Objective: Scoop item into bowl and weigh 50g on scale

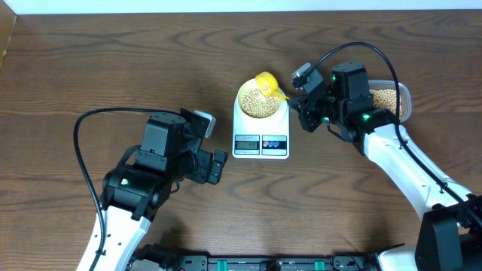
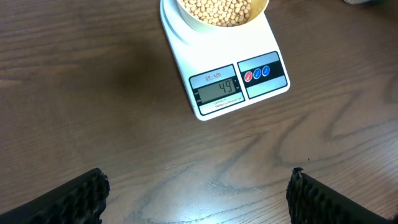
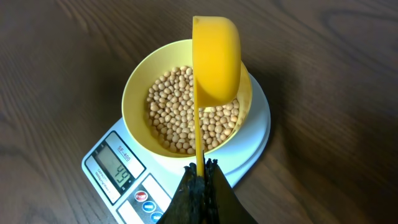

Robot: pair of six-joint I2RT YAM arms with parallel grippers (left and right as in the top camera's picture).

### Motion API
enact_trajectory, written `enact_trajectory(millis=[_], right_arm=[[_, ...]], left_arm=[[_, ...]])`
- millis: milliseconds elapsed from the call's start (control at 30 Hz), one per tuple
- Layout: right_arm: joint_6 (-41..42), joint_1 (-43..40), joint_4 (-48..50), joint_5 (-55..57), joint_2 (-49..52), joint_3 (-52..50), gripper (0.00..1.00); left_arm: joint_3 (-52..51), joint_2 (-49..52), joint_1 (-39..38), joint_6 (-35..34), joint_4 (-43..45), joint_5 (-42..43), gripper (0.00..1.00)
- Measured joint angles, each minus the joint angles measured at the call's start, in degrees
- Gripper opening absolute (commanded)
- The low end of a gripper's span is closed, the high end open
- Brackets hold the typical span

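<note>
The white scale (image 1: 260, 134) stands mid-table with the pale-yellow bowl (image 3: 134, 93) on its platform. Tan beans (image 3: 174, 106) fill the bowl's bottom. The scale's display (image 2: 216, 91) reads 49. My right gripper (image 3: 202, 167) is shut on the thin handle of a yellow scoop (image 3: 217, 62), which hangs turned on its side over the bowl's right half. No beans show in the scoop. My left gripper (image 2: 199, 199) stands open over bare table to the front left of the scale, with nothing between its fingers (image 2: 81, 199).
A clear plastic container (image 1: 392, 99) holding more beans sits at the right, behind my right arm. Black cables arc over both arms. The wooden table (image 1: 113, 60) surrounds the scale.
</note>
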Motion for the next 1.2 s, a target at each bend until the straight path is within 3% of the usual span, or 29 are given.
enact_trajectory(millis=[1200], right_arm=[[0.0, 0.6, 0.0, 0.3, 0.0, 0.0, 0.01]], left_arm=[[0.0, 0.0, 0.0, 0.0, 0.0, 0.0, 0.94]])
